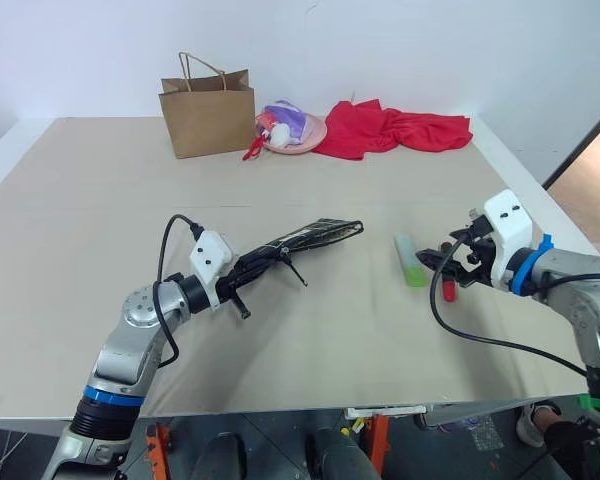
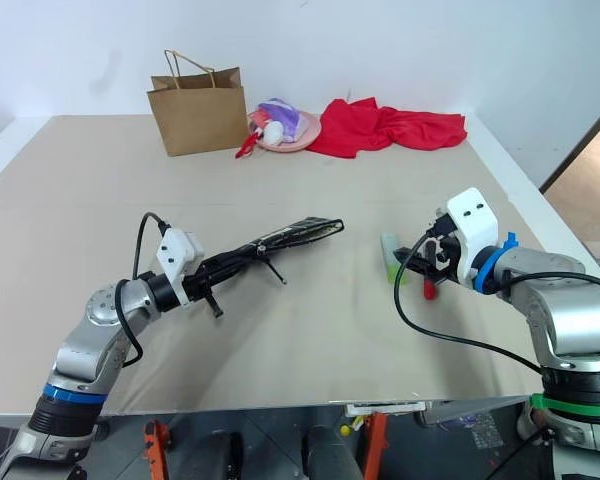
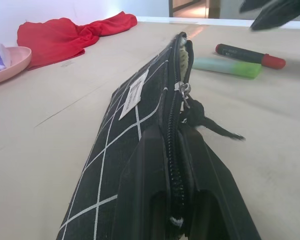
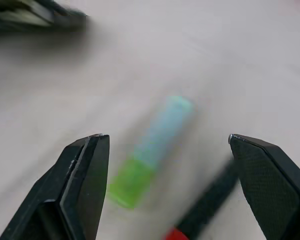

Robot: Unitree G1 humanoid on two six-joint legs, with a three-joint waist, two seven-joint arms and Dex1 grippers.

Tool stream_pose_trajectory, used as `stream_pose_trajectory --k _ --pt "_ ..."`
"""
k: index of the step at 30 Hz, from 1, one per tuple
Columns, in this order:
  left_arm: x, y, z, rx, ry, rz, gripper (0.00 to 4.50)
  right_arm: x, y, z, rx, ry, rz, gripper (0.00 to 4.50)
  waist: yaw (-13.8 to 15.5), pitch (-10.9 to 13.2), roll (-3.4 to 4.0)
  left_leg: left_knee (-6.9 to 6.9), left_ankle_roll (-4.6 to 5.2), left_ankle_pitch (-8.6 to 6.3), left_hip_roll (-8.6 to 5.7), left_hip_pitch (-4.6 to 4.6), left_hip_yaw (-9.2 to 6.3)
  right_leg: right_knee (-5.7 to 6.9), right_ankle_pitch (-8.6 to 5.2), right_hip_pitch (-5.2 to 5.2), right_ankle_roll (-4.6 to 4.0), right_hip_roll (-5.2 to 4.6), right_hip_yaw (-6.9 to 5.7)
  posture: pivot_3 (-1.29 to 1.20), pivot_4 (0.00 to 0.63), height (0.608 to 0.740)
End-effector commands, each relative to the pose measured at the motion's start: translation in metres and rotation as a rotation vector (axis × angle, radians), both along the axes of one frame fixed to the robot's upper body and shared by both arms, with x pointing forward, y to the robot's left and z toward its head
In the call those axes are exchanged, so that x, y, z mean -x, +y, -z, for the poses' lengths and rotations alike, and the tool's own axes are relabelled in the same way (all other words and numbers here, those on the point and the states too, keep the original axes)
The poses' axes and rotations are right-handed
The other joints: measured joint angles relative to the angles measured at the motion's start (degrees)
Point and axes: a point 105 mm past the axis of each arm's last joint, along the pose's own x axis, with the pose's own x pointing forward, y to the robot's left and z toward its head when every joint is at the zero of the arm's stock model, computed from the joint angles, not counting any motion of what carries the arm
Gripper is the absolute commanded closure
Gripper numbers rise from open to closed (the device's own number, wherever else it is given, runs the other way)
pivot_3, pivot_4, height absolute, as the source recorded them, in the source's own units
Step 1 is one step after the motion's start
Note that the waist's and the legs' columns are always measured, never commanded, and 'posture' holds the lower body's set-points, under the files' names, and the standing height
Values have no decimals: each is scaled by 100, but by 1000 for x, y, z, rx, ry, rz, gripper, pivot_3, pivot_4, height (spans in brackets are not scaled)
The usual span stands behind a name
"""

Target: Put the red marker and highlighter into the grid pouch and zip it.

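Grid pouch (image 1: 310,236) is held off the table, edge-up, zipper on top and partly undone, w/ the left gripper (image 3: 176,165) clenched on its near end. Highlighter (image 1: 411,261) and red marker (image 3: 250,54) lie side by side on the table (image 1: 80,200), right of the pouch, apart from it. Right gripper (image 4: 165,185) hangs just over them, fingers spread, empty. So: nothing's in yet. Both pens left to load, then zip.

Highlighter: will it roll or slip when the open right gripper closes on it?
The highlighter looks flat and smooth, so it may slide rather than roll if nudged sideways on the flat table. Short, chunky and rigid-looking, it should suit the right gripper. The red marker alongside could get bumped.
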Motion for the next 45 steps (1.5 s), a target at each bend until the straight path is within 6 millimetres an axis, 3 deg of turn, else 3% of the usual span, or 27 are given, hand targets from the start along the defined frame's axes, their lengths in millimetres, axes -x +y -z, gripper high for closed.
stream_pose_trajectory --k 1,13,15,18,19,21,22,26,29,31,33,35,37,39,41,45 --pt "2 -3 -10 21 -45 16 4500 -9 -21 -3 3 -29 175 395 1 -1 -1 1 -1 0 1 0 0 -1 0 1 0 0 0 0 150 740" --pt "3 -2 -9 24 -42 4 4500 -13 -34 27 -37 43 317 395 1 0 0 1 -1 0 -3 -5 0 -1 1 -2 -1 -3 0 0 150 740" --pt "3 -1 -9 25 -42 2 4500 -13 -34 36 -58 62 330 928 1 0 0 1 0 0 -2 -4 0 -1 1 -2 -1 -1 0 0 150 740" --pt "3 -1 -9 25 -42 2 4500 -12 -35 43 -63 74 340 2133 3 -1 1 1 0 0 -2 -5 -1 0 1 -2 -1 -2 -1 0 150 740" --pt "3 -1 -9 26 -42 3 4500 -11 -34 48 -61 81 341 2733 4 -1 1 1 0 0 -3 -5 0 -1 2 -2 -1 -3 -1 0 150 740" --pt "3 -1 -9 26 -42 5 4500 -9 -34 54 -61 90 343 3261 4 -1 0 1 0 0 -3 -6 0 -1 2 0 -1 -4 -1 0 150 740" --pt "3 -1 -9 26 -42 6 4500 -8 -35 56 -59 93 344 3818 4 -1 0 1 -1 0 -3 -5 0 -2 1 1 -1 -4 -1 0 150 740" --pt "5 -2 -9 28 -34 20 4500 -8 -37 56 -53 84 351 3944 4 -1 0 3 0 0 -3 -1 0 -1 0 4 5 -3 -2 0 150 740" --pt "8 -3 -8 33 -21 42 4500 -17 -36 37 -51 -19 341 3944 3 -1 0 3 0 0 -3 0 0 -1 1 5 6 -3 -1 0 150 740" --pt "11 -4 -7 34 -9 61 4500 -26 -10 -8 -93 -214 191 3944 3 0 1 3 0 0 -3 1 2 -1 1 4 7 -3 1 0 150 740" --pt "12 -5 -6 34 -2 71 4500 -18 27 -50 -81 -378 -50 3944 -31 14 24 3 0 0 -1 0 10 -1 3 -4 11 1 15 0 150 740" --pt "12 -5 -5 34 1 76 4500 -6 50 -62 -46 -428 -215 3944 -24 19 40 1 0 0 0 1 10 -1 3 -7 14 5 20 0 150 740" --pt "12 -5 -6 35 2 81 4500 17 77 -61 45 -424 -440 3944 -9 17 37 -5 0 -1 3 0 -3 -1 -6 -2 13 6 -3 0 150 740" --pt "12 -5 -6 35 2 84 4500 37 91 -46 190 -367 -625 3944 57 15 34 -6 0 -2 4 -2 -12 -2 -10 3 8 5 -15 0 150 740" --pt "12 -6 -7 36 -1 87 4500 42 86 -33 319 -323 -687 3944 64 14 28 -4 -2 -5 0 -8 -18 -5 -13 4 0 -4 -23 0 150 740" --pt "13 -6 -8 37 -4 90 4500 33 75 -30 460 -353 -687 3944 72 15 29 13 -3 -5 -8 -9 3 -6 -5 2 16 -15 -4 0 150 740"
